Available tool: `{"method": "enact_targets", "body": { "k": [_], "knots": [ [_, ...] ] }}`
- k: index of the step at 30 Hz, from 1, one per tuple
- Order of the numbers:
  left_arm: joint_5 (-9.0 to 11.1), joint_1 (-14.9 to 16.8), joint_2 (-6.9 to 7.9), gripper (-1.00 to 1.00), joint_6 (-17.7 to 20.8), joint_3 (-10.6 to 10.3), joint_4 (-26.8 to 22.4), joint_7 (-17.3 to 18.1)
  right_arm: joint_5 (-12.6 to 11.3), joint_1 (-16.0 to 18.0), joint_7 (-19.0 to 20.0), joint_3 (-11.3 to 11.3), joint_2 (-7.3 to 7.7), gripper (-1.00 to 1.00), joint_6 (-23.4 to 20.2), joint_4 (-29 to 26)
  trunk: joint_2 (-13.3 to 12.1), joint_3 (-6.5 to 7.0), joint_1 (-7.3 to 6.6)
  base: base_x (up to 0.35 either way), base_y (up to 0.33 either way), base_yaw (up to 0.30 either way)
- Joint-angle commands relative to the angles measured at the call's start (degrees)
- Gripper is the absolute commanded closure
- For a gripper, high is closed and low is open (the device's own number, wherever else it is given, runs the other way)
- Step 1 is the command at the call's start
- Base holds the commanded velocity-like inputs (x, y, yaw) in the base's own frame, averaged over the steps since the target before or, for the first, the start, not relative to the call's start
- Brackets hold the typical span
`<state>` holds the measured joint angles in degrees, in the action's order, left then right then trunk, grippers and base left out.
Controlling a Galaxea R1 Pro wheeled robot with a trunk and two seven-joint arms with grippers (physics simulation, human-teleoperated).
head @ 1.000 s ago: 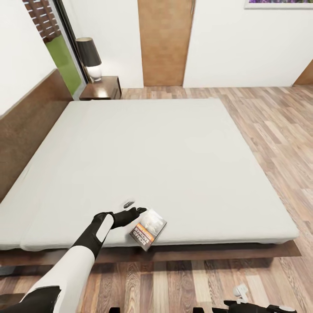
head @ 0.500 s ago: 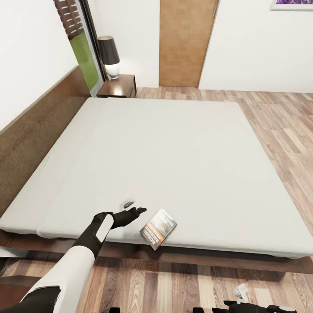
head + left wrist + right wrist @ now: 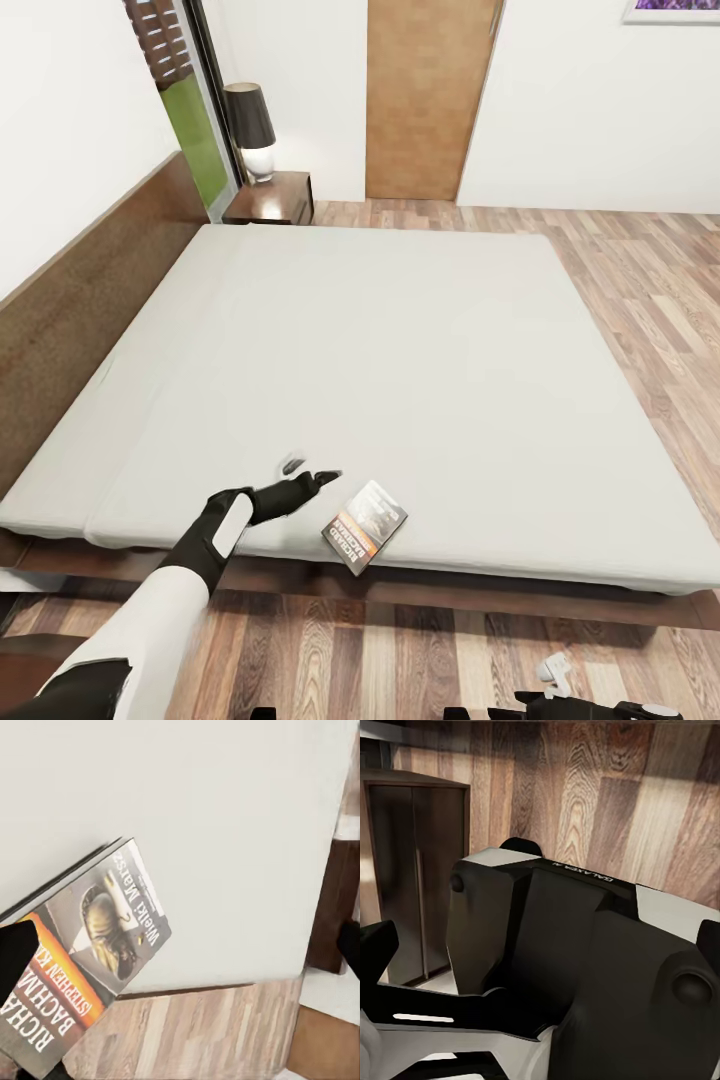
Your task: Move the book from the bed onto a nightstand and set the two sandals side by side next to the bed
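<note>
The book [image 3: 365,527] lies flat on the pale-grey mattress of the bed [image 3: 380,350], close to its near edge, orange band toward me. My left gripper [image 3: 311,470] hovers open just left of the book, its fingers spread and nothing between them. In the left wrist view the book [image 3: 82,960] sits beside one dark fingertip [image 3: 15,952]. A nightstand [image 3: 270,197] stands at the far corner by the headboard. My right gripper [image 3: 540,945] is held low against my own body, fingertips apart. The sandals are out of view.
A black-shaded lamp [image 3: 250,120] stands on the nightstand. The brown headboard [image 3: 80,310] runs along the left. A wooden door [image 3: 430,100] is in the far wall. Plank floor [image 3: 650,300] lies to the right of the bed. A dark wooden cabinet front [image 3: 412,877] is near my base.
The camera shifted a second ago, moving the whole picture. Since half a second ago my left gripper has lifted slightly; the book has not moved.
</note>
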<state>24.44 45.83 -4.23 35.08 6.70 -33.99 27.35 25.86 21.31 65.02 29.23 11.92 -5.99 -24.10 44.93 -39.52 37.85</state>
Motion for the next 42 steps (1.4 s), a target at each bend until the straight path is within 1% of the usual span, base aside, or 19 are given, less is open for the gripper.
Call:
{"method": "enact_targets", "body": {
  "k": [1, 3, 5, 9, 12, 14, 18, 19, 21, 23, 24, 26, 28, 31, 33, 35, 37, 39, 42],
  "knots": [
    [-0.07, -0.09, 0.53, -1.0, 0.52, 0.32, 0.05, 5.02, 0.31, 0.04, 0.4, 0.48, -0.02, -1.0, -0.6, -0.07, 0.04, -0.04, 0.01, 0.0, 0.0, 0.0],
    [-0.28, -0.27, 1.36, -1.0, 0.64, 0.32, 0.13, 10.79, 0.31, 0.03, 0.38, 0.48, -0.04, -1.0, -0.6, -0.07, 0.04, -0.04, 0.01, 0.0, 0.0, 0.0],
    [-0.38, -0.38, 2.3, -1.0, 1.0, 0.27, 0.14, 12.8, 0.3, 0.04, 0.41, 0.49, -0.02, -1.0, -0.6, -0.07, 0.04, -0.04, 0.01, 0.0, 0.0, 0.0],
    [-0.52, -1.03, 4.98, -1.0, 2.66, 0.06, 0.26, 14.47, 0.26, 0.04, 0.45, 0.51, -0.02, -1.0, -0.6, -0.07, 0.04, -0.04, 0.01, 0.0, 0.0, 0.0],
    [-0.81, -4.15, 7.98, -1.0, 3.55, -1.0, 0.26, 15.25, 0.24, 0.04, 0.44, 0.49, -0.01, -1.0, -0.6, -0.07, 0.04, -0.04, 0.01, 0.0, 0.0, 0.0],
    [-0.87, -5.25, 9.03, -1.0, 3.66, -1.6, 0.25, 15.86, 0.24, 0.04, 0.45, 0.49, -0.01, -1.0, -0.58, -0.07, 0.04, -0.04, 0.01, 0.0, 0.0, 0.0],
    [-1.11, -7.22, 12.43, -1.0, 3.72, -3.4, 0.3, 19.9, 0.25, 0.04, 0.46, 0.49, 0.0, -1.0, -0.6, -0.07, 0.04, -0.04, 0.01, 0.0, 0.0, 0.0],
    [-2.17, -9.36, 14.25, -1.0, 3.51, -4.76, 0.71, 23.39, 0.26, 0.03, 0.46, 0.49, 0.02, -1.0, -0.6, -0.07, 0.04, -0.04, 0.01, 0.0, 0.0, 0.0],
    [-4.16, -11.49, 15.08, -1.0, 2.82, -5.96, 1.24, 24.91, 0.26, 0.03, 0.46, 0.48, 0.01, -1.0, -0.6, -0.07, 0.04, -0.04, 0.01, 0.0, 0.0, 0.0],
    [-8.71, -13.7, 15.57, -1.0, 0.44, -7.76, 1.88, 25.84, 0.25, 0.02, 0.46, 0.48, 0.03, -1.0, -0.6, -0.07, 0.04, -0.04, 0.01, 0.0, 0.0, 0.0],
    [-14.13, -14.98, 15.77, -1.0, -3.18, -8.78, 3.91, 26.3, 0.24, 0.03, 0.46, 0.48, 0.03, -1.0, -0.6, -0.07, 0.04, -0.04, 0.01, 0.0, 0.0, 0.0],
    [-19.82, -15.97, 15.87, -1.0, -8.21, -9.22, 9.4, 26.46, 0.24, 0.04, 0.42, 0.53, 0.02, -1.0, -0.6, -0.07, 0.04, -0.04, 0.01, 0.0, 0.0, 0.0],
    [-22.54, -16.21, 15.89, -1.0, -11.91, -9.37, 13.08, 26.42, 0.24, 0.04, 0.4, 0.55, -0.02, -1.0, -0.6, -0.07, 0.04, -0.04, 0.01, 0.0, 0.0, 0.0],
    [-28.34, -16.4, 15.91, -1.0, -23.98, -9.49, 20.7, 25.33, 0.24, 0.04, 0.34, 0.56, 0.0, -1.0, -0.6, -0.07, 0.04, -0.04, 0.01, 0.0, 0.0, 0.0],
    [-29.75, -16.43, 15.91, -1.0, -27.49, -9.52, 22.87, 24.35, 0.24, 0.04, 0.26, 0.57, 0.0, -1.0, -0.6, -0.07, 0.04, -0.04, 0.01, 0.0, 0.0, 0.0],
    [-31.92, -16.48, 15.8, -1.0, -34.83, -9.58, 27.53, 20.91, 0.21, 0.03, 0.12, 0.57, -0.03, -1.0, -0.62, -0.07, 0.04, -0.04, 0.01, 0.0, 0.0, 0.0],
    [-32.33, -16.51, 15.53, -1.0, -37.16, -9.59, 29.12, 19.34, 0.19, 0.04, 0.11, 0.59, -0.04, -1.0, -0.63, -0.07, 0.04, -0.04, 0.01, 0.0, 0.0, 0.0],
    [-32.77, -16.56, 13.93, -1.0, -41.16, -9.6, 31.61, 15.17, 0.16, 0.03, 0.07, 0.63, -0.05, -1.0, -0.67, -0.06, 0.04, -0.04, 0.01, 0.0, 0.0, 0.0],
    [-32.72, -16.68, 12.91, -1.0, -42.79, -9.58, 32.5, 10.97, 0.07, 0.04, 0.21, 0.69, -0.05, -1.0, -0.84, -0.02, 0.04, -0.04, 0.01, 0.0, 0.0, 0.0]
  ]
}}
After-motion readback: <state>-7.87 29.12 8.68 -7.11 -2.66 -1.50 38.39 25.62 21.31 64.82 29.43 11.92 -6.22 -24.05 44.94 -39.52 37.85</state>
